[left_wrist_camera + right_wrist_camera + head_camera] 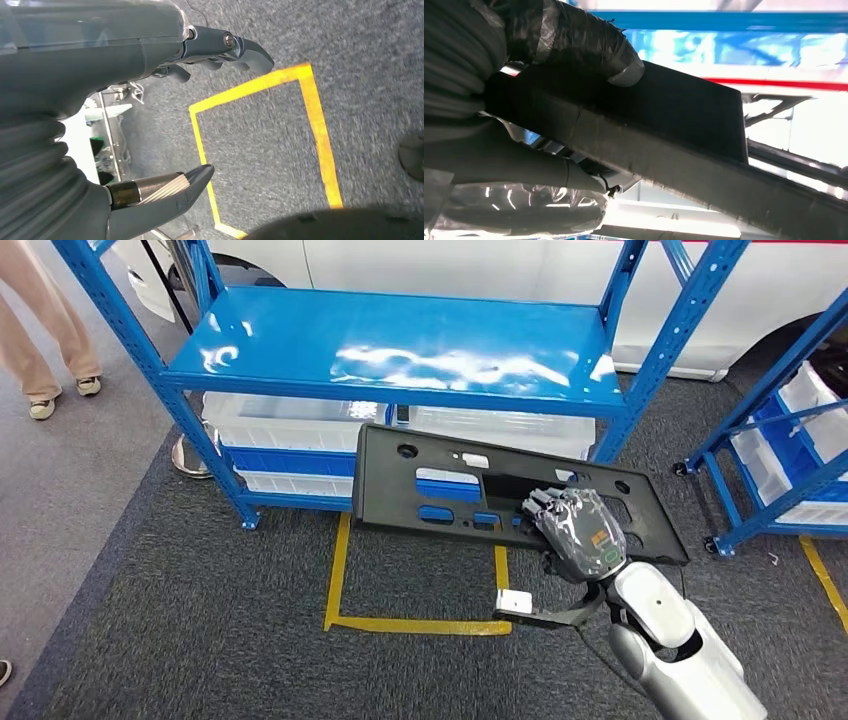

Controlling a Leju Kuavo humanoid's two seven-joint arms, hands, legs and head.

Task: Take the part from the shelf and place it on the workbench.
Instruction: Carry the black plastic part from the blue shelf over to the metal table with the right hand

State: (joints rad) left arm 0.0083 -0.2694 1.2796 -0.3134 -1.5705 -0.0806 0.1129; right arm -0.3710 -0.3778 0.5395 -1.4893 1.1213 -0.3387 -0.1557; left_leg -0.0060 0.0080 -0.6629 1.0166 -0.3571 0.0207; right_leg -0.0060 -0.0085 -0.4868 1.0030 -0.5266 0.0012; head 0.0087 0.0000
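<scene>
Right hand (578, 532) grips the black part (450, 490), held off the blue shelf (400, 345) above the floor; left hand (150, 100) hangs empty, fingers apart. Keep the part level while carrying it to the workbench.

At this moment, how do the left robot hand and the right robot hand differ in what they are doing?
The right robot hand grips the black panel part, thumb on one face and fingers on the other; the left robot hand holds nothing, its fingers apart. The right one is raised in front of the blue shelf; the left one hangs above the grey carpet and its yellow tape outline. Both have grey ribbed wrist covers.
</scene>
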